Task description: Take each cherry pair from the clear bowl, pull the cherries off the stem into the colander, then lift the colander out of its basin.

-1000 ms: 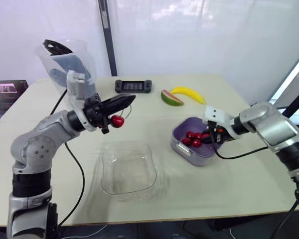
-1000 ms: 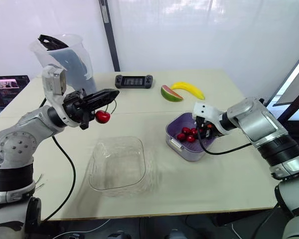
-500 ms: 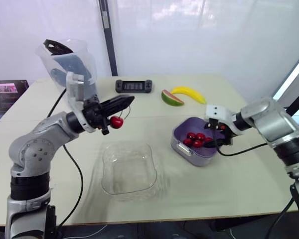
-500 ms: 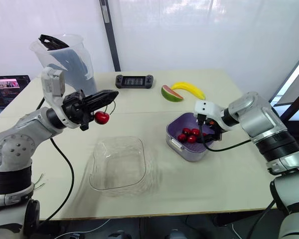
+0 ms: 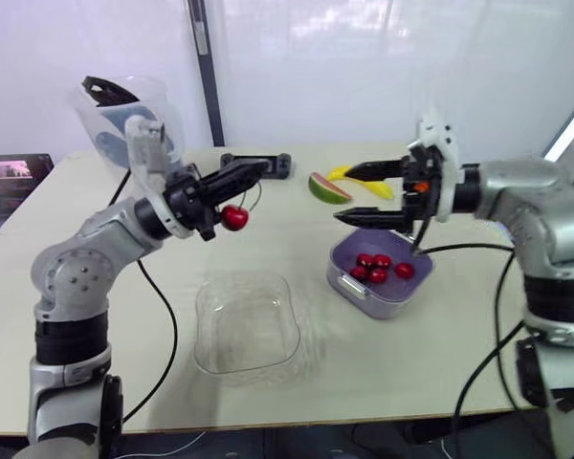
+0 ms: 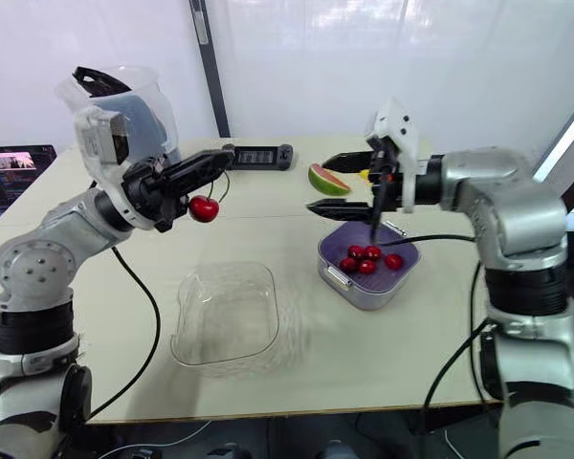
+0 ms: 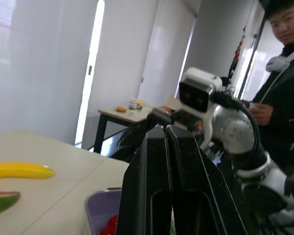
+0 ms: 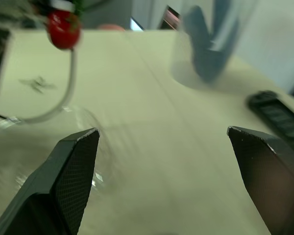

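My left gripper [image 5: 252,172] is shut on a thin stem with one red cherry [image 5: 234,218] hanging from it, held in the air above the table left of centre. The clear bowl [image 5: 247,320] sits below it near the front and looks empty. To the right, the purple colander [image 5: 348,280] holds several red cherries [image 5: 375,268]. My right gripper [image 5: 344,194] hovers above the colander's far left side, wide open with nothing between its fingers, pointing toward the left gripper. In the right wrist view the hanging cherry [image 8: 63,29] shows ahead of the spread fingers [image 8: 68,181].
A banana [image 5: 368,179] and a watermelon slice [image 5: 326,189] lie behind the colander. A black game controller [image 5: 273,164] and a tall clear pitcher [image 5: 124,120] stand at the back left. A person [image 7: 284,73] stands beyond the table in the left wrist view.
The right gripper has opened wide, risen out of the colander and swung left toward the other gripper. The left gripper moved slightly up and right with its cherry.
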You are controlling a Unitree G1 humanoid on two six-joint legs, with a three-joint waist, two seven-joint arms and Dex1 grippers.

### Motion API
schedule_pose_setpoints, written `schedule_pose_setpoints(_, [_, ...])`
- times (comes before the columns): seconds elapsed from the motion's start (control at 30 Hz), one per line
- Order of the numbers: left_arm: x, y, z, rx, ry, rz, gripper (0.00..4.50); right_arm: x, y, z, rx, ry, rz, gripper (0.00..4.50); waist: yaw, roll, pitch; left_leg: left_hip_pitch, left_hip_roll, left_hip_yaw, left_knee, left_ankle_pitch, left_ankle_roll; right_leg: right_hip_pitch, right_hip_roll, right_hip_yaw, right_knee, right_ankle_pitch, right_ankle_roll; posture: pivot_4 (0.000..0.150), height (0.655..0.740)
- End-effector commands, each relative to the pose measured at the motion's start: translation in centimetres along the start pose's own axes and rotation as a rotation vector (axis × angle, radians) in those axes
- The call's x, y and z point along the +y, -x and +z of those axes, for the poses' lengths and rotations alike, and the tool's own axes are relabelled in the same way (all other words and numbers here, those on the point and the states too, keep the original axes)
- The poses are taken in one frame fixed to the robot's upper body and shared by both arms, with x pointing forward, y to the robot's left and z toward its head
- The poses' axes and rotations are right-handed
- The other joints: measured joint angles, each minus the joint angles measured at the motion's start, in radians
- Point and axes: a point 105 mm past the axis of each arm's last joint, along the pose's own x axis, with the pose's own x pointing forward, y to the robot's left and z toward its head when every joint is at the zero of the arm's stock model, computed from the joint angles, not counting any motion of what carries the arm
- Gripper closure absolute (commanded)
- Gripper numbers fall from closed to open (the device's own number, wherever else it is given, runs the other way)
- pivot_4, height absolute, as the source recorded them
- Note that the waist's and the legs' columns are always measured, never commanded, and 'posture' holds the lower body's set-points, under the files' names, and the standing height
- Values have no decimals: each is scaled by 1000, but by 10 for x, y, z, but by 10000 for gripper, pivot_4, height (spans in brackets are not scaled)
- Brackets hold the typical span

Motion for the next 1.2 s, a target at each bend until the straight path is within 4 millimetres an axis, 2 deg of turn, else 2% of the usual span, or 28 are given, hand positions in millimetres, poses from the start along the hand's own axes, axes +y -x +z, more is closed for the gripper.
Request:
schedule_pose_setpoints(0.03, [-9,-5,9,-30,4,-47,45000,34,-13,10,-66,-126,177,277,0,0,0,0,0,0,0,0,0,0,0,0,0,0,0,1500,7400])
schedule_pose_setpoints(0.23, [-14,-11,2,-22,36,-84,45000,41,-45,14,-121,-173,219,277,-3,0,0,0,0,0,0,0,0,0,1,0,1,0,0,1500,7400])
schedule_pose_setpoints(0.4, [-16,-13,2,-23,33,-88,45000,44,-59,19,-176,-229,257,277,-4,0,0,0,0,0,0,0,0,0,1,0,1,0,0,1500,7400])
schedule_pose_setpoints(0.63, [-18,-11,0,-14,26,-81,45000,51,-69,33,-262,-299,301,277,-4,0,0,0,0,0,0,1,-1,0,1,0,1,0,0,1500,7400])
schedule_pose_setpoints(0.73, [-18,-11,0,-14,22,-78,45000,52,-72,33,-274,-325,303,8325,-4,0,0,0,0,0,0,1,-1,0,1,0,1,0,0,1500,7400])
schedule_pose_setpoints(0.8, [-18,-11,1,-13,20,-80,45000,54,-74,30,-253,-322,300,17425,-4,0,0,0,0,0,0,0,0,0,1,0,1,0,0,1500,7400])
schedule_pose_setpoints(1.2, [-23,-14,-2,0,13,-101,45000,56,-75,28,-252,-338,304,17425,-4,0,0,0,0,0,0,0,0,0,1,0,1,0,0,1500,7400])
